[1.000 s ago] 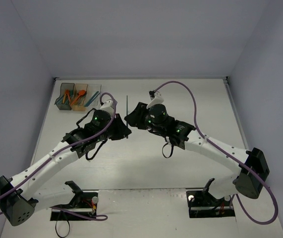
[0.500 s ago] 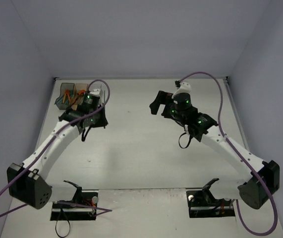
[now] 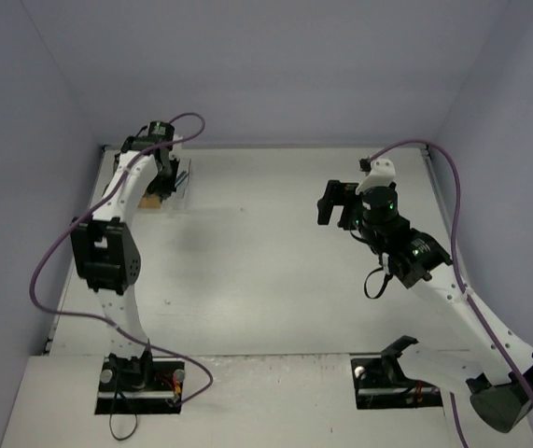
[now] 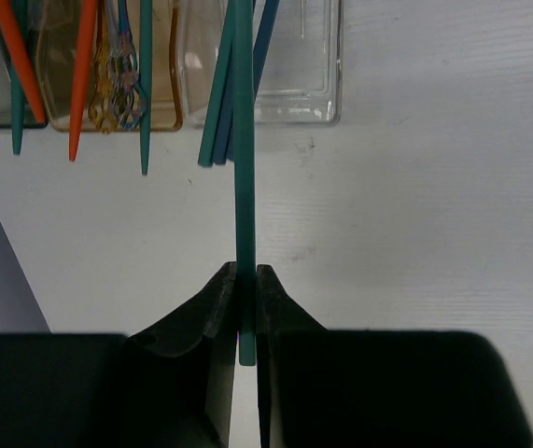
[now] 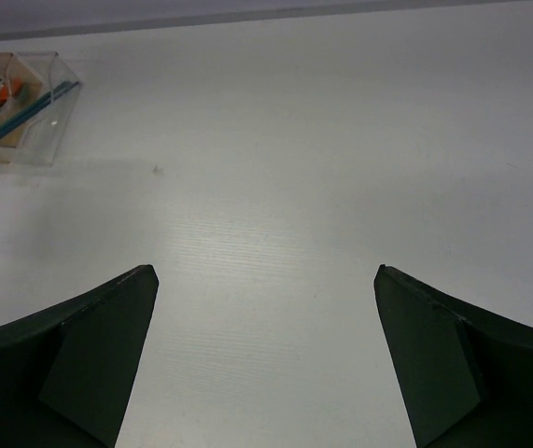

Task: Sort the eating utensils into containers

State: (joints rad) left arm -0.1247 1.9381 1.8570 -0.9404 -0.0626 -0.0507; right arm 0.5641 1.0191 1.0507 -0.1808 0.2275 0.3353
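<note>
The left hand (image 4: 245, 285), pinching a teal stick (image 4: 245, 201), should aim it straight ahead into the clear bin (image 4: 308, 75), then release gently.

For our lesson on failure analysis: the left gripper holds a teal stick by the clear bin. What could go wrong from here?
The left gripper pinches the teal stick near one end, so its long free part may swing or slip. The sticks already in the clear bin overhang its rim; the new one could knock them out.
</note>
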